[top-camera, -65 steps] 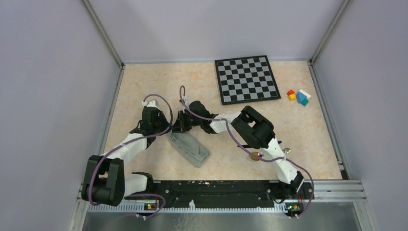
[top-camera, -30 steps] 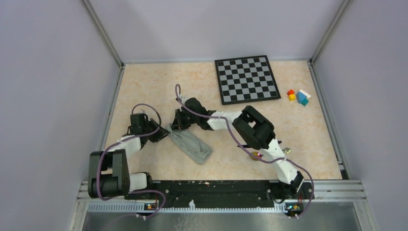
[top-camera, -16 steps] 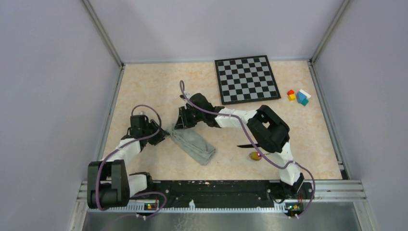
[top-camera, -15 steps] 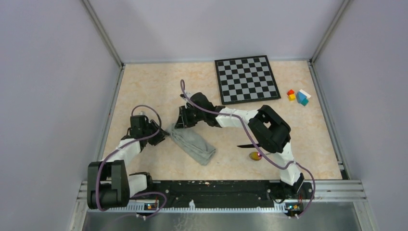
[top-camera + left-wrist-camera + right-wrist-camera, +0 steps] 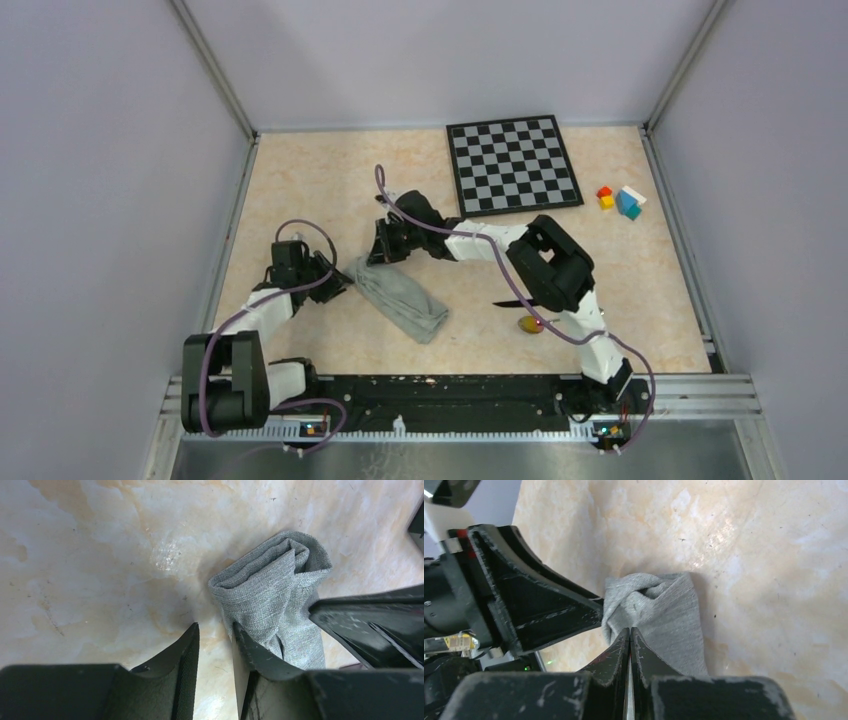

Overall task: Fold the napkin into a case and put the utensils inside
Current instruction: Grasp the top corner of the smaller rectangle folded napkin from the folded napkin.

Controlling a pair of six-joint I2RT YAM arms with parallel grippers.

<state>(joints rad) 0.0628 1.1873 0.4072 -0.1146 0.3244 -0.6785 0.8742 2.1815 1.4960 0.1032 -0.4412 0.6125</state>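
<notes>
The right gripper (image 5: 629, 631) is clamping the case (image 5: 400, 300) at its far mouth, probably to lift it open. The left gripper (image 5: 215, 626), barely parted and empty, is hovering beside that mouth. The knife (image 5: 508, 303) and spoon (image 5: 528, 324) are lying well right of it.

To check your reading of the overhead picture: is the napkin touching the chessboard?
Apart. The top view shows bare table between the napkin and the chessboard.

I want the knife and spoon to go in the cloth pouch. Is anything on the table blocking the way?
Nothing lies on the table between the knife, the spoon and the cloth pouch. But the right arm's elbow hangs over the knife, and the left tool and right tool crowd the pouch's open end.
</notes>
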